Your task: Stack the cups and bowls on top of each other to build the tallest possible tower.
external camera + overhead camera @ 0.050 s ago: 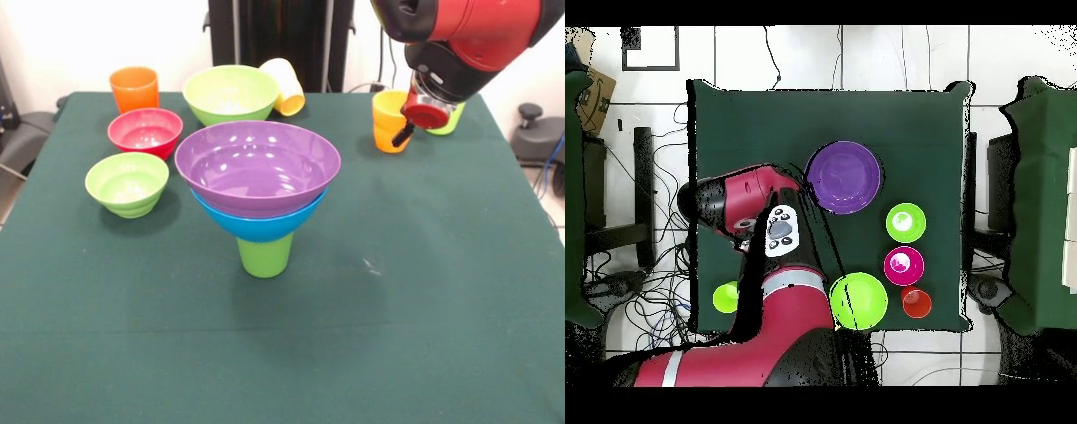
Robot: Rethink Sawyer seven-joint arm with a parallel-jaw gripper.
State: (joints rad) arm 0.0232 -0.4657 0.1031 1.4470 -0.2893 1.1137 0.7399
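Observation:
A tower stands mid-table: a green cup (265, 254) at the bottom, a blue bowl (256, 228) on it, and a wide purple bowl (258, 166) (843, 177) on top. At the left are a small lime green bowl (127, 183), a red bowl (145, 131) and an orange cup (134, 88). A large lime green bowl (230, 93) sits at the back, with a pale yellow cup (284, 87) lying on its side beside it. My gripper (404, 134) hangs at the back right against an orange-yellow cup (387, 119). A yellow-green cup (448, 121) peeks out behind the arm.
The red and black arm (755, 205) covers much of the table's left side in the overhead view and hides the gripper there. Dark green cloth (424, 291) covers the table. Chairs and cables lie beyond its edges.

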